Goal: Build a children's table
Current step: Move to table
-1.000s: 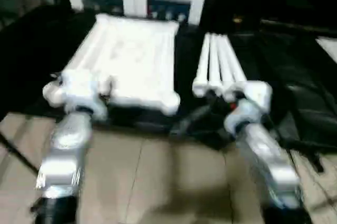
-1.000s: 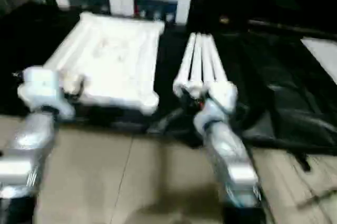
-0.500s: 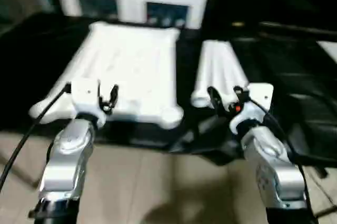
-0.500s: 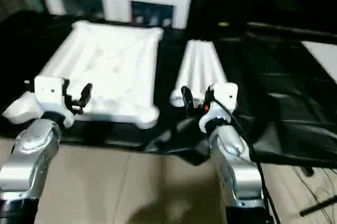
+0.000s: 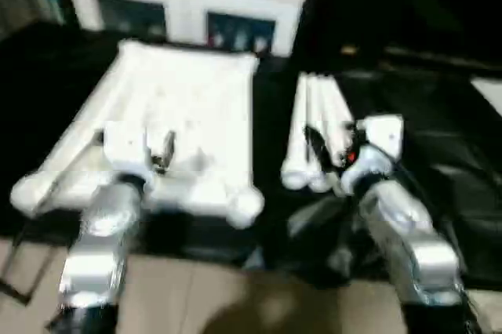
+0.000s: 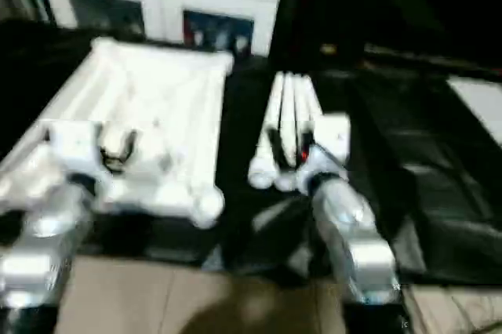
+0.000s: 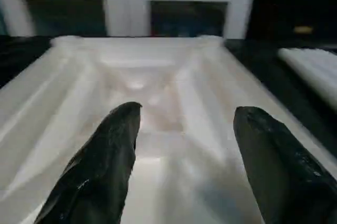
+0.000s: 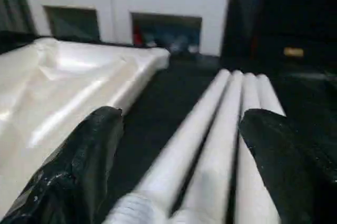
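Tabletop (image 5: 184, 107) lies ribbed side up on the black-sheeted worktable (image 5: 439, 154), with the bundle of tube legs (image 5: 318, 126) just beside it on the robot's right, long axis running away from the robot. Right gripper (image 8: 176, 145) is the nearer one: jaws wide apart, holding nothing, near ends of the legs directly ahead between them. Left gripper (image 7: 184, 145) hovers over the tabletop's near edge, jaws also apart and empty.
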Controlling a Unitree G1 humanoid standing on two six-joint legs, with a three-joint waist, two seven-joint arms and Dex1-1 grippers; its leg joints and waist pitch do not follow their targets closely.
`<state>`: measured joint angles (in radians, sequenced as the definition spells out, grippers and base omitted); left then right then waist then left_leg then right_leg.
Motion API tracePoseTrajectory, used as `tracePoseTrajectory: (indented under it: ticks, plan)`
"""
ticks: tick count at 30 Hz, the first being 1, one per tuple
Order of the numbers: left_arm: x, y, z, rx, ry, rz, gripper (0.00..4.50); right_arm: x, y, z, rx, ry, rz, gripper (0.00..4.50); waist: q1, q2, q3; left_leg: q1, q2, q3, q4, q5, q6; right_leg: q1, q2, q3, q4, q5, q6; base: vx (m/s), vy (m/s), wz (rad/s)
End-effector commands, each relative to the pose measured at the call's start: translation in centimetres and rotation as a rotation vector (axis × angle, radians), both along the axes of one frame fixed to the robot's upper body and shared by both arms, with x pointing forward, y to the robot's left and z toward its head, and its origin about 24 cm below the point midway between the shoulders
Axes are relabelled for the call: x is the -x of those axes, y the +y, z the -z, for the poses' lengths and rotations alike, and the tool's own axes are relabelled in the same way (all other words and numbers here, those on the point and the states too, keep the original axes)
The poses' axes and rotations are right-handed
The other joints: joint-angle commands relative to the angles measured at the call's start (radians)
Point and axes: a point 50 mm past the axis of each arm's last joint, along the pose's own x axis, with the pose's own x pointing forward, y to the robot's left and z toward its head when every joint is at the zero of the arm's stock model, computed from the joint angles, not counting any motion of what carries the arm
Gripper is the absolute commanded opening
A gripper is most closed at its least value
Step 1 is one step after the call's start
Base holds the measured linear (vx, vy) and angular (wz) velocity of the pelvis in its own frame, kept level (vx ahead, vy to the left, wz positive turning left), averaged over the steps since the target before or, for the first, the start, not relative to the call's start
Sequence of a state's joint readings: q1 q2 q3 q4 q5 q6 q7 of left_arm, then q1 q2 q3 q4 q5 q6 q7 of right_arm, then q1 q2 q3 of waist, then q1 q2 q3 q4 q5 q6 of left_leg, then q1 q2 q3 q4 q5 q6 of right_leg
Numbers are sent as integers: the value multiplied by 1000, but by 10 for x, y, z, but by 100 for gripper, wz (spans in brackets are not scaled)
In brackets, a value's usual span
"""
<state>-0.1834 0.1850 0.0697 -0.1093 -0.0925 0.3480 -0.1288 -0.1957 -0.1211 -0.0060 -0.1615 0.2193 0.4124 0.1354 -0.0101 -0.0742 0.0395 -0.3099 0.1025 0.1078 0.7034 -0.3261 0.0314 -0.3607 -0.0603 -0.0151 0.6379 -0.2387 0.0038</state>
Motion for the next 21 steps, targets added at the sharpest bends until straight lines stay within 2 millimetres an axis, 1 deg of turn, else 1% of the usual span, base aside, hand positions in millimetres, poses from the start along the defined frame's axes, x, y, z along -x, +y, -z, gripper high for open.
tracePoseTrajectory:
  ticks: [1, 2, 3, 4, 5, 6, 7, 8, 9, 10, 11, 12, 13, 14, 15, 16, 17, 18, 19, 20, 21]
  plan:
    - [-1, 11, -9, -17, -24, -11, 319, 2, 6, -10, 8, -37, -24, 396, 41, -3, -51, -101, 32, -28, 18, 42, 12, 145, -175, 152, -154, -520, -256, 121, -24, 3]
    - [0, 13, -9, -22, -24, -11, 319, 3, 7, -9, 7, -36, -23, 396, 41, 16, -42, -100, 49, -30, -11, 76, -4, 135, -146, 128, -148, -369, -334, 118, 5, 10]
    - [0, 13, -9, -22, -24, -11, 319, 3, 7, -9, 6, -36, -22, 396, 37, 25, -38, -98, 54, -27, -43, 93, -5, 127, -113, 100, -141, -328, -349, 118, 5, 10]
    - [-1, 16, -10, -22, -24, -13, 319, 2, 7, -7, -2, -32, -19, 396, 5, 87, -29, -29, 102, -43, -175, 37, 2, 69, -1, -15, -80, -285, -248, 122, 56, 2]
    - [-2, 16, -10, -21, -24, -13, 319, 2, 6, -6, -4, -28, -13, 396, -26, 106, -45, 53, 139, -94, -187, 2, 27, 7, 28, -45, -12, -226, -207, 186, 73, 4]
    - [-3, 16, -10, -24, -25, -10, 319, 1, 6, -6, -8, -27, -10, 396, -42, 98, -53, 112, 175, -137, -194, -33, 89, -39, 15, -44, 30, -188, -159, 186, 73, 4]
    - [-3, 16, -10, -24, -25, -10, 319, 1, 6, -6, -8, -27, -10, 396, -38, 99, -56, 127, 191, -159, -184, -21, 215, -69, -5, -46, 77, -132, -61, 189, 38, 10]
    - [-3, 16, -13, -12, -33, 7, 319, 1, 7, -6, -12, -27, -10, 396, -33, 104, -44, 105, 178, -131, -188, -3, 284, -88, -15, -51, 94, -74, -12, 125, 27, 4]
    - [-2, 15, -15, 20, -45, 33, 319, 1, 8, -7, -5, -36, -21, 396, -37, 93, -45, 103, 168, -117, -191, 5, 307, -90, -17, -54, 89, -43, -4, 125, 27, 4]
    - [-2, 13, -17, 63, -45, 66, 319, 1, 9, -10, -4, -49, -44, 396, -37, 73, -45, 91, 136, -84, -187, 38, 320, -82, -28, -46, 47, 32, -17, 107, 3, 0]
    - [-2, 10, -16, 88, -24, 117, 319, 1, 9, -12, 3, -62, -68, 396, -31, 38, -52, 60, 75, -33, -148, 69, 273, -42, -70, -6, -37, 129, -84, 93, -57, 3]
    - [-1, 9, -15, 99, -7, 150, 319, 1, 9, -14, 6, -68, -83, 396, -19, 7, -64, 14, 30, -8, -122, 71, 234, 16, -83, 32, -57, 156, -85, 93, -57, 3]
    - [2, 7, -15, 92, -3, 208, 319, 1, 11, -16, 10, -74, -122, 396, 32, -7, -67, -69, 20, -24, -41, 105, 100, 110, -190, 136, -105, 30, -194, 90, -66, 6]
    - [5, 5, -15, 104, 10, 284, 319, 1, 13, -19, 21, -82, -183, 396, 32, -7, -67, -69, 20, -24, -41, 105, 100, 110, -190, 136, -105, 30, -194, 92, -46, 2]
    - [8, 3, -17, 93, 8, 341, 319, 2, 13, -21, 37, -84, -231, 396, 40, 2, -73, -86, 42, -39, -67, 276, 27, 117, -160, 114, -45, 410, -255, 92, -46, 2]
    - [14, 0, -18, 57, 30, 465, 319, 4, 14, -25, 77, -84, -365, 396, 29, 5, -68, -76, 51, -29, -114, 446, 4, 83, -79, 62, -10, 716, -265, 40, -58, 3]
    - [18, -1, -18, 13, 42, 521, 319, 7, 14, -27, 97, -80, -433, 396, 18, 28, -69, -49, 59, -25, -112, 563, 8, 53, -29, 35, 1, 746, -255, 0, 0, 0]
    - [19, -1, -18, -27, 43, 557, 319, 8, 13, -28, 111, -75, -474, 396, 16, 38, -68, -35, 68, -25, -108, 579, 3, 40, -24, 28, 1, 681, -254, 0, 0, 0]
    - [22, -1, -20, -76, 33, 604, 319, 10, 11, -29, 129, -68, -528, 396, 15, 40, -63, -20, 76, -22, -111, 548, -3, 27, -28, 29, -16, 536, -251, 0, 0, 0]
    - [23, -3, -21, -90, 27, 648, 319, 11, 9, -31, 149, -68, -572, 396, 16, 38, -55, -24, 80, -20, -123, 437, -14, 33, -42, 35, -31, 402, -258, 0, 0, 0]
    - [23, -3, -21, -91, 27, 650, 319, 11, 9, -31, 150, -68, -574, 396, 21, 36, -51, -23, 83, -15, -129, 353, -14, 30, -48, 36, -40, 328, -266, 0, 0, 0]
